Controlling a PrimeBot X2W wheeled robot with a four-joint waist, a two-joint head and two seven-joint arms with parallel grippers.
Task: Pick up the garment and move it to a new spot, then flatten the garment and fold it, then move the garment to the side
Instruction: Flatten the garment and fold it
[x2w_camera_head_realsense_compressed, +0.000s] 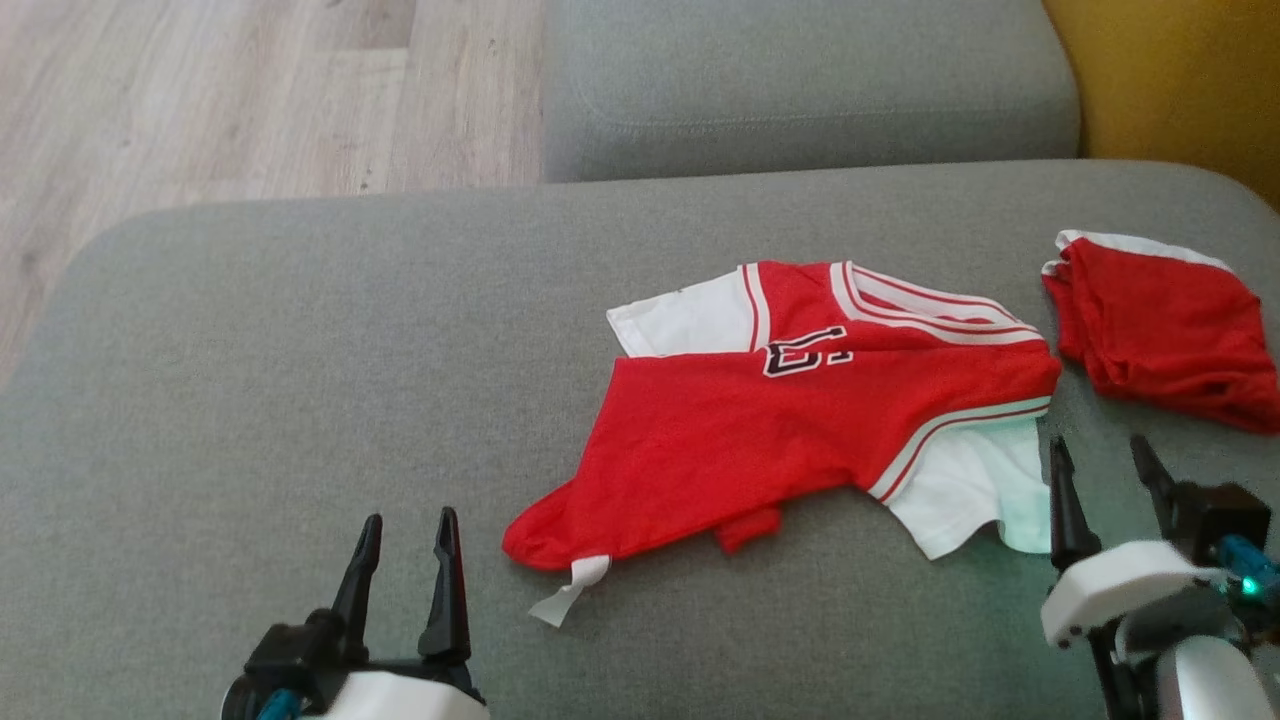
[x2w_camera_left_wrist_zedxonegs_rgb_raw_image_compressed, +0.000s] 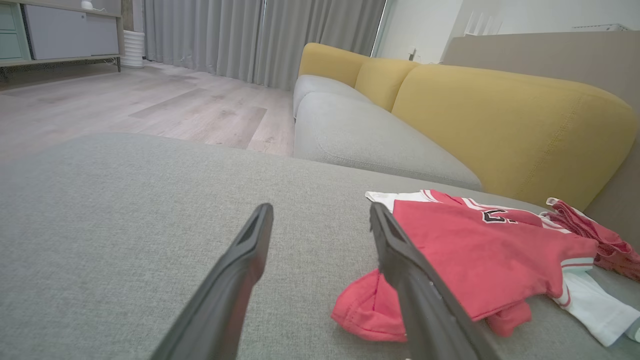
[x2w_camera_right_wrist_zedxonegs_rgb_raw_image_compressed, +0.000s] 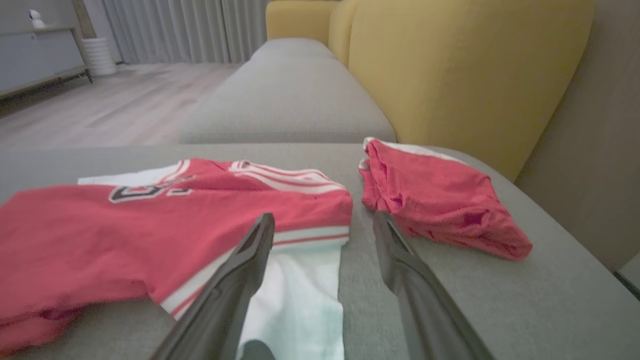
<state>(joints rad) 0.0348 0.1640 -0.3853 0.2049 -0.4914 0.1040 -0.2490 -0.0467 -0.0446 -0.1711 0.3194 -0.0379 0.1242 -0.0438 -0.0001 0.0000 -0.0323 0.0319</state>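
The garment (x2w_camera_head_realsense_compressed: 790, 425) is a red and white jersey with a dark number, lying loosely folded on the grey cushion (x2w_camera_head_realsense_compressed: 300, 400); it also shows in the left wrist view (x2w_camera_left_wrist_zedxonegs_rgb_raw_image_compressed: 480, 260) and the right wrist view (x2w_camera_right_wrist_zedxonegs_rgb_raw_image_compressed: 150, 235). My right gripper (x2w_camera_head_realsense_compressed: 1105, 465) stands open just off the jersey's white sleeve at its right end, holding nothing. Its fingers (x2w_camera_right_wrist_zedxonegs_rgb_raw_image_compressed: 240, 270) straddle the sleeve's edge in the right wrist view. My left gripper (x2w_camera_head_realsense_compressed: 405, 535) is open near the front edge, left of the jersey's red lower corner, with nothing between its fingers (x2w_camera_left_wrist_zedxonegs_rgb_raw_image_compressed: 240, 270).
A second red garment (x2w_camera_head_realsense_compressed: 1165, 330) lies bunched at the cushion's right end, close to my right gripper. Behind stand another grey seat cushion (x2w_camera_head_realsense_compressed: 800, 90) and a yellow backrest (x2w_camera_head_realsense_compressed: 1180, 80). Wooden floor (x2w_camera_head_realsense_compressed: 200, 100) lies beyond the cushion's far left edge.
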